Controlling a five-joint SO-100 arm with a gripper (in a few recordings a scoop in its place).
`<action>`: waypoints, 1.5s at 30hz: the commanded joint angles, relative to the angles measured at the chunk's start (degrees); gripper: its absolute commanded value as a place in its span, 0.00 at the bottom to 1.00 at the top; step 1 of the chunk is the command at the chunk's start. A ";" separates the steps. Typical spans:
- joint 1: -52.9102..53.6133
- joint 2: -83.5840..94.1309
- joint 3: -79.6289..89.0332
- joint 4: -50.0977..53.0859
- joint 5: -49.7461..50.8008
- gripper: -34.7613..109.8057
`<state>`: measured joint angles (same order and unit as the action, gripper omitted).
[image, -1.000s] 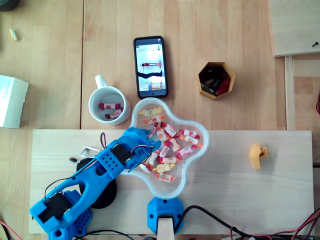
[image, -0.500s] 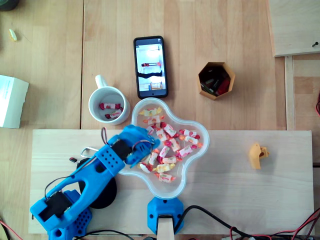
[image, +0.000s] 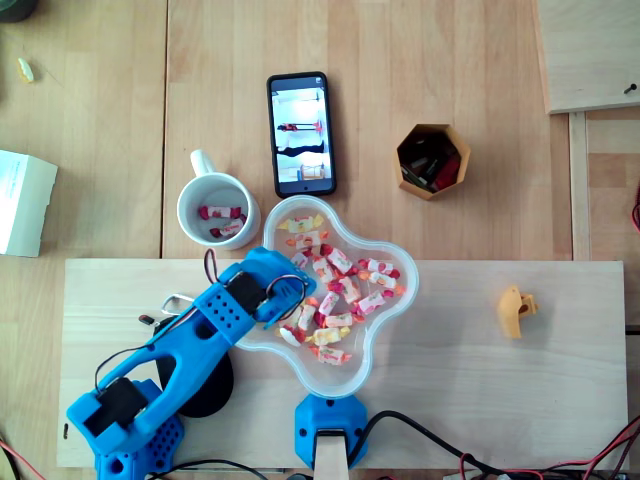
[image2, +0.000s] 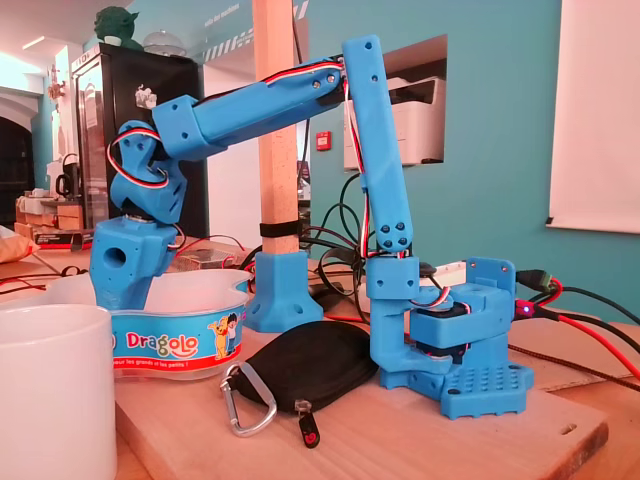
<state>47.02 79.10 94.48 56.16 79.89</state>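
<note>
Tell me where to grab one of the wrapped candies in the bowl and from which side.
Take a candy by its thick middle, jaws across the short width, not the thin twisted ends. Come from straight above: the candies lie flat, and the raised wall of the bowl blocks a sideways approach. One near the right rim in the overhead view looks least crowded.

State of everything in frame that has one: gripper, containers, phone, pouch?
bowl: upright, many wrapped candies inside
gripper: down in the bowl's left side in the overhead view, jaws hidden, open or shut unclear
mug: upright, a few candies inside
phone: face up, screen lit
orange pot: upright, items inside
black pouch: looks zipped shut
</note>
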 joint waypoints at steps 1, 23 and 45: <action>0.62 1.32 -1.41 -0.09 0.70 0.38; 0.26 -4.22 -1.93 -0.18 4.83 0.38; 0.26 -7.65 -2.29 -0.18 4.48 0.22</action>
<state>47.20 71.72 91.49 55.20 84.29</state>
